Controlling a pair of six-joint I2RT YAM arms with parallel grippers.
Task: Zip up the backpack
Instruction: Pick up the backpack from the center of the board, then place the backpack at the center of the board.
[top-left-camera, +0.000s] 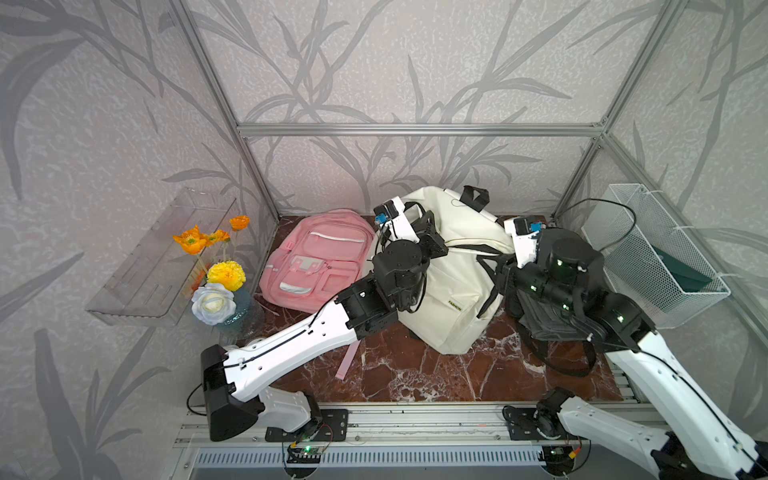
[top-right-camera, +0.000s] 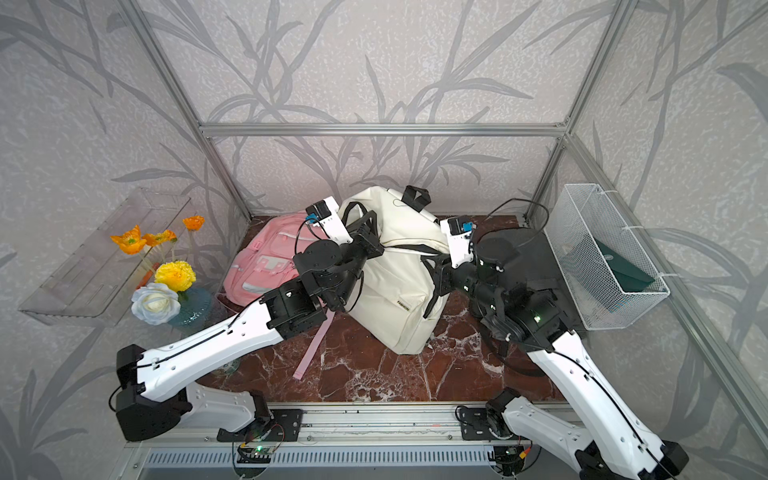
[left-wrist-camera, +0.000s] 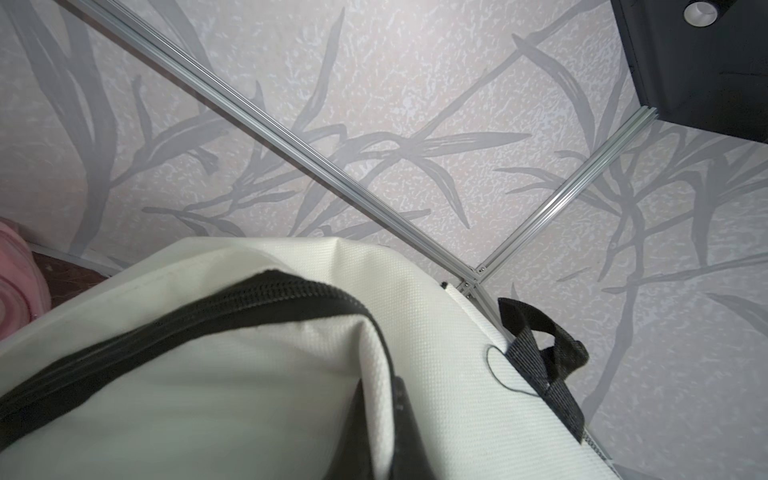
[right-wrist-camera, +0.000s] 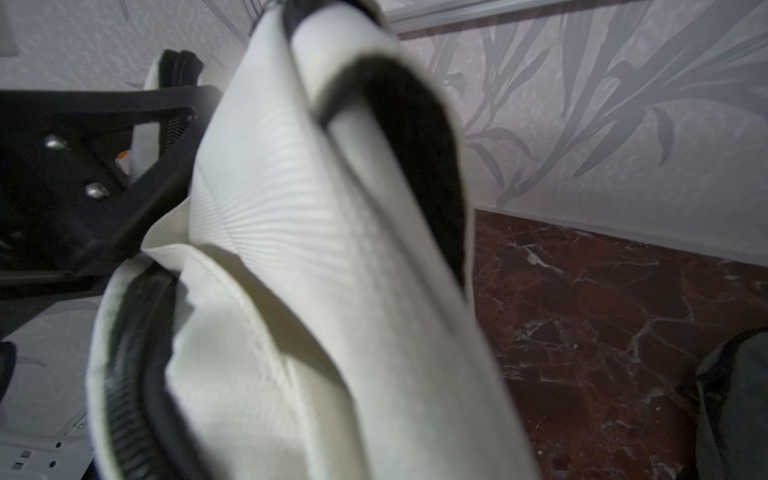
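Note:
A cream backpack (top-left-camera: 453, 286) (top-right-camera: 399, 282) stands tilted mid-table in both top views. Its black zipper (left-wrist-camera: 232, 299) curves over the top in the left wrist view, and its teeth look joined there. My left gripper (top-left-camera: 432, 241) (left-wrist-camera: 384, 436) is at the bag's upper left, shut on a fold of its cream fabric. My right gripper (top-left-camera: 496, 270) presses against the bag's right side among the black straps. In the right wrist view the cream fabric (right-wrist-camera: 291, 249) covers the jaws, so their state is hidden. A zipper run (right-wrist-camera: 124, 395) shows beside it.
A pink backpack (top-left-camera: 320, 262) lies to the left of the cream one. A black backpack (top-left-camera: 548, 320) sits under my right arm. A white wire basket (top-left-camera: 656, 249) stands at the right, and a vase of flowers (top-left-camera: 224, 282) and a clear tray (top-left-camera: 158, 257) at the left.

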